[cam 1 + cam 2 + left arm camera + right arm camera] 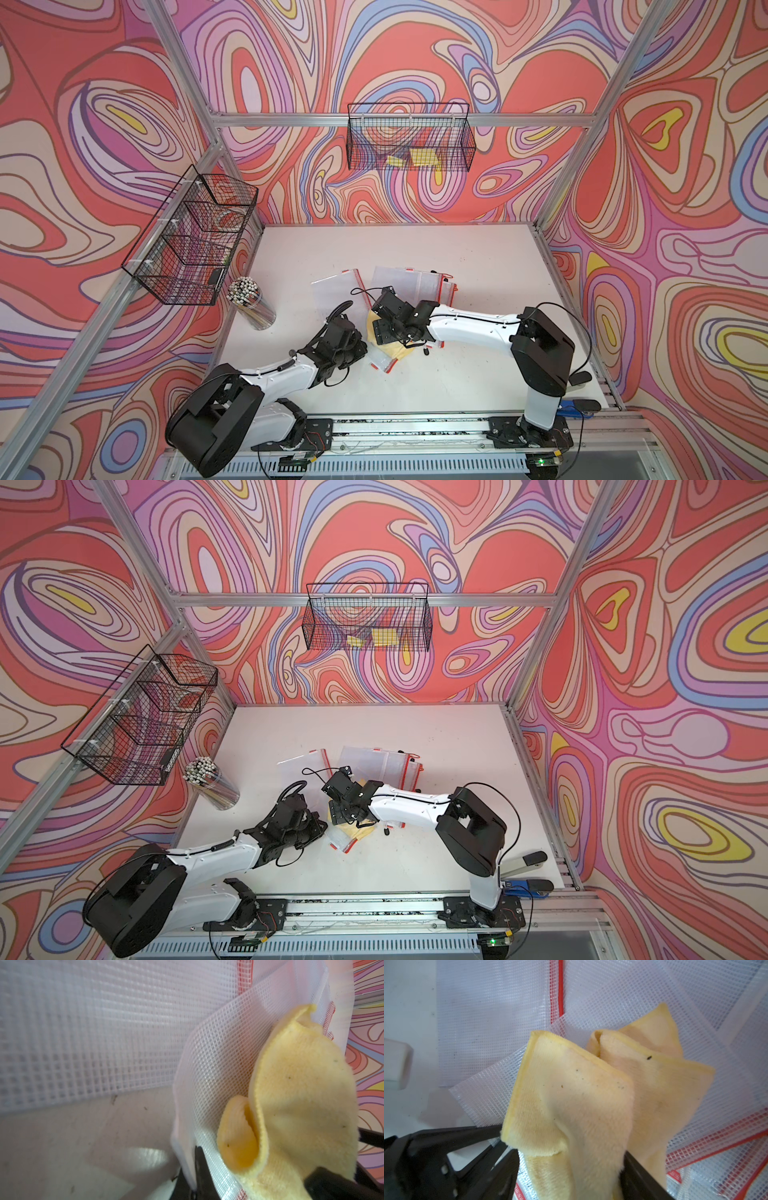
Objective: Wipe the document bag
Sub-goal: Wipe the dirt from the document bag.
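Yellow cloth [571, 1095] sits loose inside the wide-open right claw [564, 1153]; left claw [193, 1169] pinches the curled edge of the document bag [207, 1064]; bare white table [415, 245] lies behind

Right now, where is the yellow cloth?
In both top views, the yellow cloth sits on the document bag at mid-table, between the right claw's open jaws.

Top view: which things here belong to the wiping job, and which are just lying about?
In the job: yellow cloth; document bag under it, clamped by the left gripper; right gripper, open around the cloth.
Lying about: spare bags behind; jar of pens or pencils; back wire basket; side wire basket.
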`<state>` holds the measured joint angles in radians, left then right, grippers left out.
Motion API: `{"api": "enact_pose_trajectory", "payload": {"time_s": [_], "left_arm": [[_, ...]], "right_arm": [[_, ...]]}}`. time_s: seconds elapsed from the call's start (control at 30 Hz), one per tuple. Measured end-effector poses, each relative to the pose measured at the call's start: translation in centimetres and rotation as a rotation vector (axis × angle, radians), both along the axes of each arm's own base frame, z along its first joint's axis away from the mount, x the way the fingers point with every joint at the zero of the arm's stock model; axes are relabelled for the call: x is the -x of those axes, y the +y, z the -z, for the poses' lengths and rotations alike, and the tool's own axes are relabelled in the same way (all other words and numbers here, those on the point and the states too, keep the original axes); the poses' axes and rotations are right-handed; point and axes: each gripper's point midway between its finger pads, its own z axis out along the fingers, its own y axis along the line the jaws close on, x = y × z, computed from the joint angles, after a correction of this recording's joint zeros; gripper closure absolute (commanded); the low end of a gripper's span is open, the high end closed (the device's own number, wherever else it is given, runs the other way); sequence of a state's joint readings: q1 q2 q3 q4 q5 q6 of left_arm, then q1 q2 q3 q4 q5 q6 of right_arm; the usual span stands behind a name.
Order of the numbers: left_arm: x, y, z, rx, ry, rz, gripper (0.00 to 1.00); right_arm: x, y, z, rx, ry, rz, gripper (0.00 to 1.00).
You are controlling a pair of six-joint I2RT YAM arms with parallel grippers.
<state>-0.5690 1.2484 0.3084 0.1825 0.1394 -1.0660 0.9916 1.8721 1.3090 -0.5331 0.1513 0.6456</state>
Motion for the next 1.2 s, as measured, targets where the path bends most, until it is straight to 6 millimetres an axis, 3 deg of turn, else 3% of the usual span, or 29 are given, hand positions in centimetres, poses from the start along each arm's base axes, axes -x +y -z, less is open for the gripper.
{"api": "enact_pose_trajectory", "payload": {"time_s": [0.2,0.37,0.7,0.83,1.07,1.2], "left_arm": [[0.0,-0.1,0.0,0.002,-0.001,0.001,1.00],[0.0,-0.1,0.0,0.003,-0.001,0.002,1.00],[0.0,-0.1,0.0,0.005,0.001,0.004,1.00],[0.0,-0.1,0.0,0.005,0.001,0.004,1.00],[0.0,-0.1,0.0,0.005,0.001,0.004,1.00],[0.0,-0.2,0.0,0.009,0.001,0.008,1.00]], "right_arm": [[0.7,-0.4,2.4,0.039,0.053,-0.007,0.30],[1.0,-1.0,3.6,0.059,0.066,0.010,0.49],[1.1,-0.2,4.5,0.036,0.088,0.012,0.75],[1.1,0.0,4.6,0.027,0.092,0.006,0.98],[0.6,-0.3,4.6,0.072,0.082,-0.006,1.00],[-1.4,-1.7,4.7,0.063,0.079,0.018,1.00]]}}
